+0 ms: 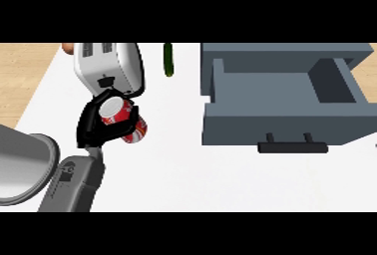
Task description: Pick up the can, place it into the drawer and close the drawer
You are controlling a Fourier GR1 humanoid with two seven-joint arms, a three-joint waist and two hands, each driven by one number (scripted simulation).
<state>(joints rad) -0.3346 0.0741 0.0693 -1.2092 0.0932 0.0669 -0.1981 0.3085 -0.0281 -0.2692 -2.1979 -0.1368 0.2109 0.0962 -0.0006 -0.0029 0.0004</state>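
Observation:
The red and white can (131, 125) is on the white counter's left side, just in front of the toaster, tilted with its pale top facing up and left. My left hand (94, 124) is curled round it from the left and hides part of its side. The grey drawer (283, 123) stands pulled open at the right, its hollow inside showing nothing in it, with a dark handle (292, 147) on its front. A wide gap of counter separates the can from the drawer. My right hand shows nowhere.
A white toaster (110, 67) stands at the back left, right behind the can. A green cucumber (168, 60) lies at the back centre. A large grey pot (22, 167) sits at the lower left beside my forearm. The white counter (191, 174) stretches between them.

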